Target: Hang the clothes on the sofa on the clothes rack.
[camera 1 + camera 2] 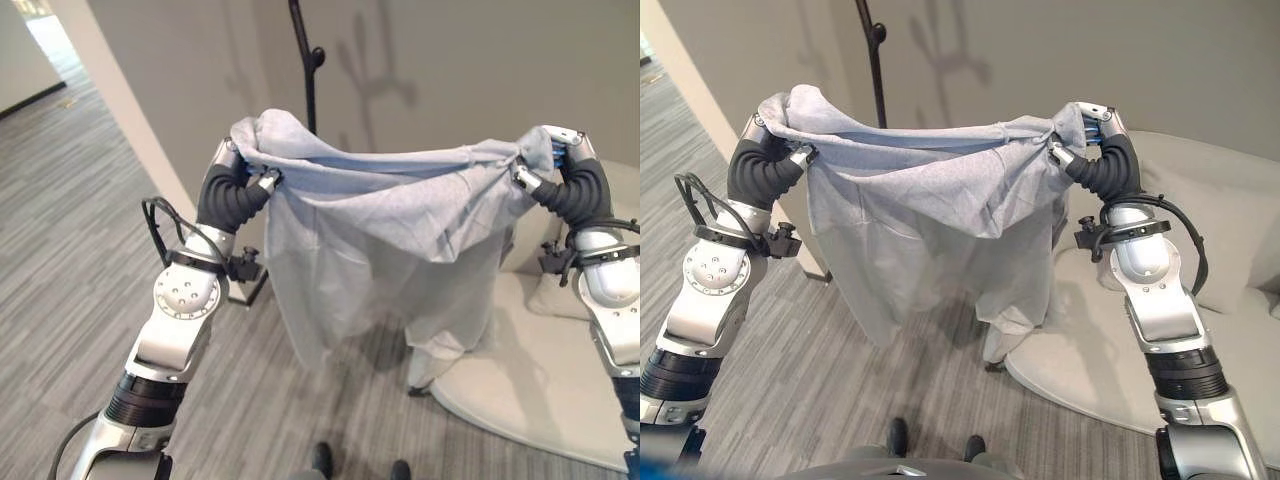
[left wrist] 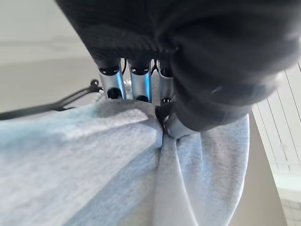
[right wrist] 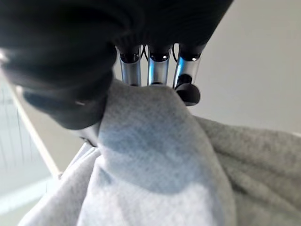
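The pale grey cotton garment [image 1: 380,240] is off the rounded beige sofa [image 1: 1200,300], stretched between left hand [image 1: 245,175] and right hand [image 1: 1090,135], both clenched on its edge; hanging it on the far black pole rack [image 1: 308,70] remains

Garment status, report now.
Left hand and right hand both shut on the grey garment, spread between them, raised. Black clothes rack behind it, not yet reached. Nothing in the way.
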Available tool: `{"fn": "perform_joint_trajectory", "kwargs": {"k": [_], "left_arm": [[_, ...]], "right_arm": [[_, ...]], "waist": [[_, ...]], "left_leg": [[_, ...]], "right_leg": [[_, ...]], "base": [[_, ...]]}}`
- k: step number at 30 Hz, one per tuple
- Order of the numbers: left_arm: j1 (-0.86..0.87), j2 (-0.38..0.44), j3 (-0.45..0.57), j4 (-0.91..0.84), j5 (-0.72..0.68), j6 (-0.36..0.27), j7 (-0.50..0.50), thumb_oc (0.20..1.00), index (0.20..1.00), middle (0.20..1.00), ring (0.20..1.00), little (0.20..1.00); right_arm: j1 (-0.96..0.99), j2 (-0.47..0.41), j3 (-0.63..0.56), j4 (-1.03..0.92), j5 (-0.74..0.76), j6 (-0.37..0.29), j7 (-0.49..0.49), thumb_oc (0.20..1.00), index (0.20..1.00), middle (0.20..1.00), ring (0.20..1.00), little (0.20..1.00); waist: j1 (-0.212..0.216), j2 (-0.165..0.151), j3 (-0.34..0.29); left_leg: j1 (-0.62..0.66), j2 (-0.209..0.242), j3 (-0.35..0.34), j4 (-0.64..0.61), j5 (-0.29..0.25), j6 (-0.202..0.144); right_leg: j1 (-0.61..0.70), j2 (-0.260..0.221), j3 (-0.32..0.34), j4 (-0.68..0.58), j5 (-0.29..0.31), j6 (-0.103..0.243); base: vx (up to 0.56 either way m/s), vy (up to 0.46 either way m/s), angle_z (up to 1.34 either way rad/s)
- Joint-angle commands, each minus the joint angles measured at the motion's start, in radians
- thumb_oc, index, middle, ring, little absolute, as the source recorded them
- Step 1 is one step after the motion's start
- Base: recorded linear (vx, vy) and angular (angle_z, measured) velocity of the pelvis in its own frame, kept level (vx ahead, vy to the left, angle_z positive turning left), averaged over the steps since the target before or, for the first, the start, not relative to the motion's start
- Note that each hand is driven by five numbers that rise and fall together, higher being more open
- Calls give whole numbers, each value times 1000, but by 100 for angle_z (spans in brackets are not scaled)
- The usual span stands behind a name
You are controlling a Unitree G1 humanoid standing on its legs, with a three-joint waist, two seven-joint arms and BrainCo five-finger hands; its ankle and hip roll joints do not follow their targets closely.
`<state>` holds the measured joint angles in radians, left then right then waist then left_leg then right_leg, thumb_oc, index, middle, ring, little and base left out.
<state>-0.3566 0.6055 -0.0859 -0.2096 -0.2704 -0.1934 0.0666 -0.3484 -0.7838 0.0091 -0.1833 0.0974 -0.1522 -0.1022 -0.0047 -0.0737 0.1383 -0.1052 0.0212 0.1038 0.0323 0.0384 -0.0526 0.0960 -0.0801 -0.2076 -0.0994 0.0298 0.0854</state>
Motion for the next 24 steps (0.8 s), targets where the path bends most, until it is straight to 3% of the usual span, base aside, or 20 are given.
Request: {"fn": "perform_joint_trajectory", "kwargs": {"k": [1,3,8,10,13,16,18,19,20,22,24], "left_arm": [[-81,28,35,34,-32,-49,34,200,200,200,200,200],[-76,30,33,38,-35,-48,33,200,200,200,200,200],[-45,45,47,28,-34,-44,24,200,200,200,200,200],[-29,66,67,32,-30,-42,31,200,200,200,200,200],[-36,75,69,34,-26,-44,35,200,200,200,200,200],[-63,82,55,48,-21,-42,49,200,200,200,200,200],[-67,84,53,51,-21,-43,49,200,200,200,200,200],[-78,85,47,59,-16,-42,54,200,200,200,200,200],[-81,85,49,61,-14,-41,53,200,200,200,200,200],[-84,85,52,56,-19,-48,47,200,200,200,200,200],[-91,86,47,49,-22,-55,42,200,200,200,200,200]], "right_arm": [[-73,-42,-78,11,41,-33,-45,200,200,200,200,200],[-67,-39,-76,12,37,-33,-42,200,200,200,200,200],[-59,-29,-68,7,20,-25,-31,200,200,200,200,200],[-84,-14,-39,14,2,-17,-29,200,200,200,200,200],[-96,-15,-35,18,-8,-13,-28,200,200,200,200,200],[-101,-17,-42,16,-22,-6,-30,200,200,200,200,200],[-103,-20,-45,13,-24,-5,-31,200,200,200,200,200],[-95,-16,-54,20,-25,-7,-38,200,200,200,200,200],[-95,-17,-58,22,-24,-8,-37,200,200,200,200,200],[-103,-20,-64,26,-16,-11,-38,200,200,200,200,200],[-114,-25,-68,25,-7,-17,-41,200,200,200,200,200]], "waist": [[23,-9,1],[20,4,-24],[31,14,-59],[59,12,-70],[68,18,-69],[56,25,-42],[51,29,-37],[33,40,-27],[27,49,-28],[19,63,-26],[2,72,-15]], "left_leg": [[-51,60,110,54,-36,-62],[-30,77,131,10,-32,-59],[19,58,151,-52,-21,-44],[65,17,145,-79,-48,-15],[90,-7,142,-91,-60,6],[146,-57,93,-104,-97,46],[147,-62,80,-105,-97,56],[166,-60,57,-108,-115,65],[173,-53,45,-110,-122,64],[191,-42,32,-114,-135,56],[222,-35,14,-118,-155,43]], "right_leg": [[50,27,-23,22,-118,23],[53,34,-35,20,-137,31],[90,3,-47,20,-154,42],[100,-54,-50,70,-161,70],[77,-93,-54,151,-150,85],[-7,-160,-8,393,-41,84],[-39,-161,15,451,-12,77],[-92,-143,76,524,4,72],[-121,-123,105,523,-16,62],[-177,-101,124,458,-74,54],[-236,-83,126,339,-84,63]], "base": [[72,25,50],[147,54,29],[242,141,11],[312,288,12],[166,212,17],[172,215,30],[98,79,52],[133,13,60],[231,-12,69],[210,-66,42],[246,-129,3]]}}
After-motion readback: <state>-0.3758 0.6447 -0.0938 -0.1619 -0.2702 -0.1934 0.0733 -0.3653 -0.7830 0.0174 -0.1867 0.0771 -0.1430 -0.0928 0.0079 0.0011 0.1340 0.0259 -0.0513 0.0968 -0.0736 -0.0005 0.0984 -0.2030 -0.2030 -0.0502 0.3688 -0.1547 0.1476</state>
